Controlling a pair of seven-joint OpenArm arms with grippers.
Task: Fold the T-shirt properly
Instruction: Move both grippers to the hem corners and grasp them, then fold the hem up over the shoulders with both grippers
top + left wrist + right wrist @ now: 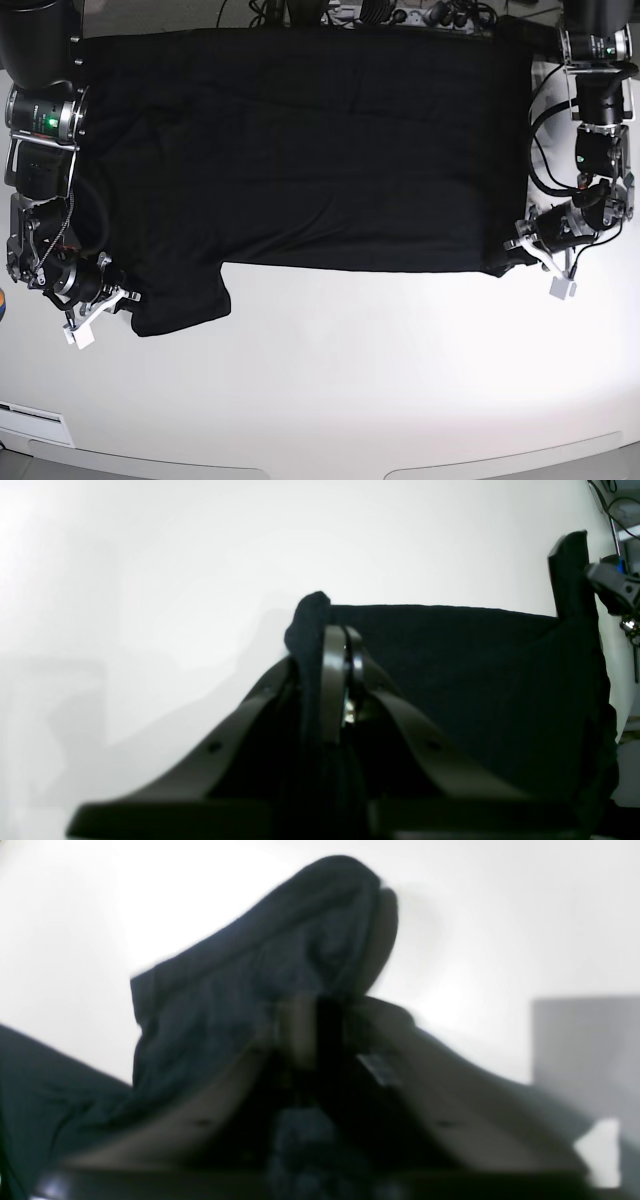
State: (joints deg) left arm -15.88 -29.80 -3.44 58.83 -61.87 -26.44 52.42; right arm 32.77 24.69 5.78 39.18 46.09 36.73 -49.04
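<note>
Black T-shirt [300, 150] spread wide across the far half of the white table [360, 380], plain side up, no print in view; near edge running fairly straight across the middle, with one flap, probably a sleeve [180, 295], hanging lower toward the base view's left. Left gripper [520, 250] at the cloth's near corner on the base view's right, fingers [334, 680] brought close together and clamped on a bunched tip of fabric that pokes up above them in the left wrist view, the cloth stretching away taut toward the other arm. Right gripper [118, 296] at the opposite near corner beside the sleeve, fingers [295, 1035] likewise narrow and pinching a hump of dark cloth, though that view is blurred and details are hard to read. Judged by the layout: still early in the fold. Possibly already doubled once lengthwise, given the long straight near edge and the single sleeve showing, but not possible to confirm from above. Both near corners gripped, so likely the start of a fold carrying the near edge toward the far side. Left to do: completing that fold, tucking the loose sleeve inside the outline, then halving again into a compact rectangle and smoothing the few shallow wrinkles visible across the middle
</note>
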